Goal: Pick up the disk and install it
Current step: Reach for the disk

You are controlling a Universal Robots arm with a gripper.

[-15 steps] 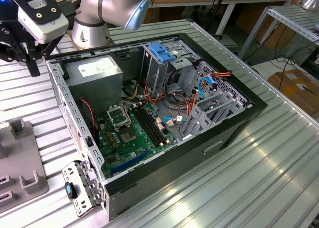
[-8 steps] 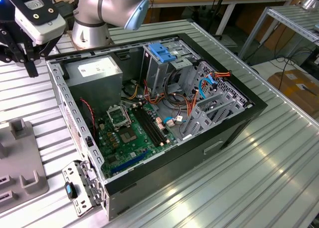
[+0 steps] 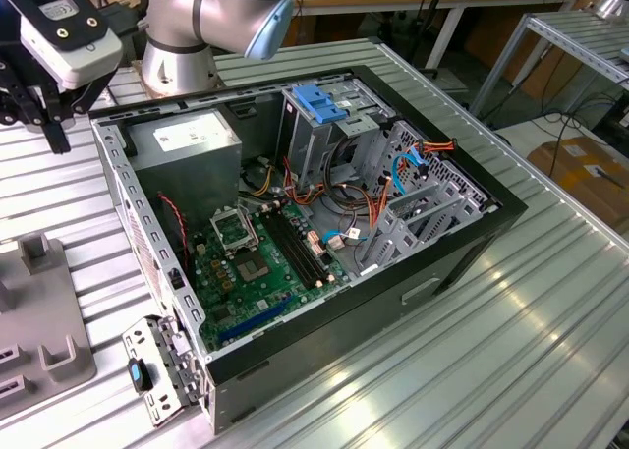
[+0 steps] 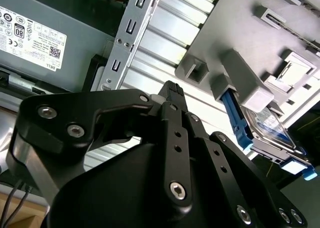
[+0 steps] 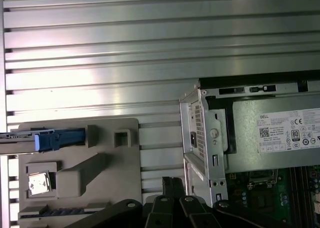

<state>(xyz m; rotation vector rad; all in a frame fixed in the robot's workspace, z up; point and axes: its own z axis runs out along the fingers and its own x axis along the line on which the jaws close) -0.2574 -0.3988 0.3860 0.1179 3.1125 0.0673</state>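
1. Over the ribbed table [image 5: 100,63], between grey holder [image 5: 122,188] and open computer case [image 3: 442,267] — gripper [image 4: 172,87] closed up, holding nothing.
2. Disk [image 4: 270,127] sits slotted in that holder — apart from the gripper.

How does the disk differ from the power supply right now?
The disk is thin and flat, edged by a blue carrier; the power supply is a bulky, plain grey box. The disk sits slotted into the grey holder outside the case; the power supply is mounted in a corner inside the case. Both carry a printed label.
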